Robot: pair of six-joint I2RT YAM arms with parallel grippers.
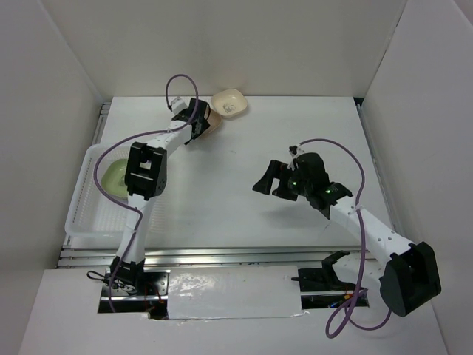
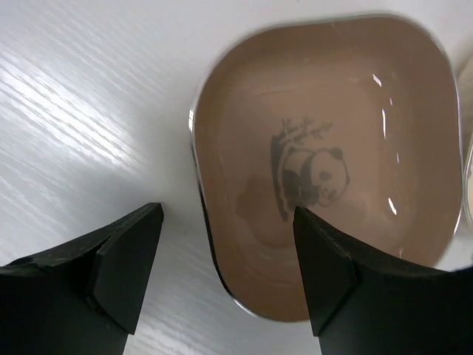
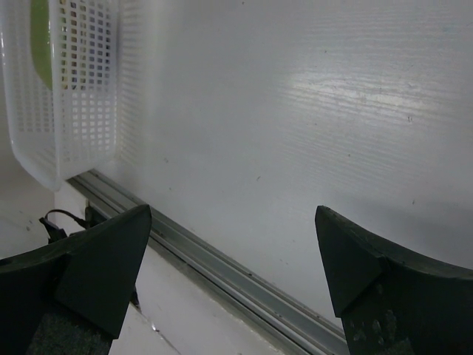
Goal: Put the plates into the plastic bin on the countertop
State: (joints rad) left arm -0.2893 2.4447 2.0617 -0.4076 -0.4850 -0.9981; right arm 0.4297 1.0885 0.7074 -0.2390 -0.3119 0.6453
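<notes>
A brown plate (image 2: 325, 159) with a panda print lies at the back of the countertop (image 1: 244, 214); in the top view the brown plate (image 1: 211, 126) shows beside my left gripper (image 1: 195, 118). My left gripper (image 2: 225, 251) is open and straddles the plate's near rim, one finger inside the dish and one over the table, neither touching. A cream plate (image 1: 230, 103) sits just behind. The plastic bin (image 1: 83, 211) stands at the left edge with a green plate (image 1: 117, 176) in it. My right gripper (image 1: 264, 181) hovers open and empty mid-table.
An aluminium rail (image 3: 244, 277) runs along the table's near edge. The bin's mesh wall (image 3: 74, 96) shows at the upper left of the right wrist view. White walls close in the table on three sides.
</notes>
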